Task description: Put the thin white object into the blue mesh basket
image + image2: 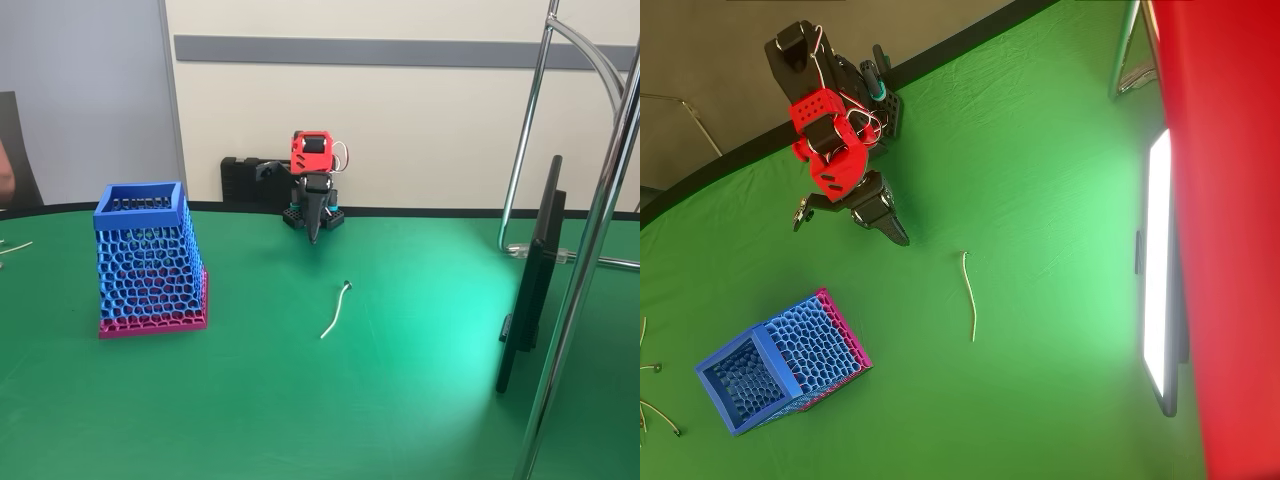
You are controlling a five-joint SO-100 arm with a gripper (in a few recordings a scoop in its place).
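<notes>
Pincer (314,238): closed and empty, pointing down at the table's (400,400) far edge
Thin white object (335,310): flat on the green table, in front of the pincer; well apart from it
Blue mesh basket (140,212): upright, left in the fixed view; apart from the object

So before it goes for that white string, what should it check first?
1. White string lies flat on the green table, nothing on it: ok.
2. Pincer holds nothing: ok.
3. Pincer open wide enough: no.
4. Blue mesh basket upright, mouth facing up: ok.
5. Table between pincer and string free of things: ok.
6. Basket empty inside: cannot tell.
</notes>
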